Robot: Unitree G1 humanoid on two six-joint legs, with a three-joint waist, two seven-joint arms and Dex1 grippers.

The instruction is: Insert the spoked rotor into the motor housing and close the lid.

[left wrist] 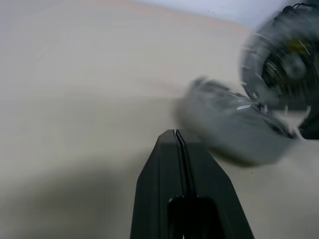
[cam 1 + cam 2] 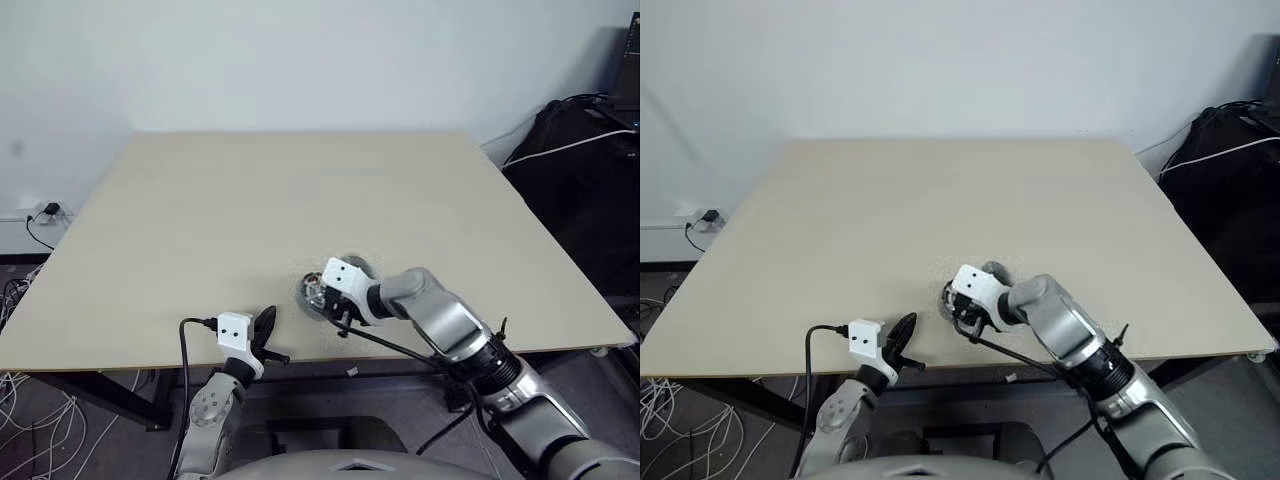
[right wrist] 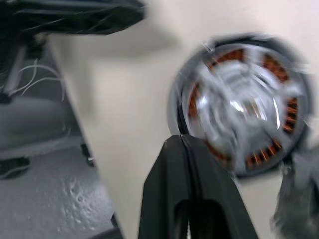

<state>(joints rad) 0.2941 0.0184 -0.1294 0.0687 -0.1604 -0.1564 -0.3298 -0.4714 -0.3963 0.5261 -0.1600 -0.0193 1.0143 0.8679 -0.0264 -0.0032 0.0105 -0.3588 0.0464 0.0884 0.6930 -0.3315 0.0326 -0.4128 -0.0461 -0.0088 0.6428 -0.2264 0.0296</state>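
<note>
Now the motor housing (image 3: 244, 104) sits on the tabletop (image 2: 300, 190) near its front edge, and the shiny spoked rotor (image 3: 239, 102) looks to be lying inside it — copper windings show between the broad spokes in the right wrist view. The right pincer (image 3: 192, 149) is over the housing's near rim, its 2 fingers pressed together with nothing between them. The left pincer (image 1: 175, 144) is also closed and empty, level above the tabletop edge, to the left of the housing.

Just beside the housing lies the lid (image 1: 234, 127), a dull grey cap that seems to rest against it; how it is tilted is hard to tell.

Judging by looks, the lid is stiff metal, fairly heavy, smooth and likely slippery — magnets in the housing may tug it sideways. Best taken across its rim, 1 finger on each side.
</note>
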